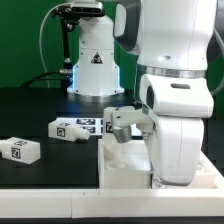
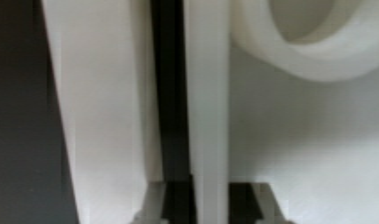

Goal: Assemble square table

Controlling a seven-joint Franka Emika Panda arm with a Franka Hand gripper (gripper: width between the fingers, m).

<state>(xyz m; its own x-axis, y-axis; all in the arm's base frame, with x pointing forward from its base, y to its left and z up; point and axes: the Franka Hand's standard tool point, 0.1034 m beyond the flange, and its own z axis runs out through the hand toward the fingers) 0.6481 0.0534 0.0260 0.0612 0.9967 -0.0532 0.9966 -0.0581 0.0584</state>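
Note:
The square table top lies white at the front of the black table, partly hidden by my arm. In the wrist view its raised rim runs straight between my two dark fingertips, with a round corner socket beside it. My gripper is low over the top's near edge, jaws closed on the rim from both sides. One tagged white leg lies at the exterior view's left. One more tagged leg lies just left of the gripper.
A white bar runs parallel to the rim across a narrow dark gap. My arm's white base, with a blue light, stands at the back. My arm's bulky link hides the right part of the top.

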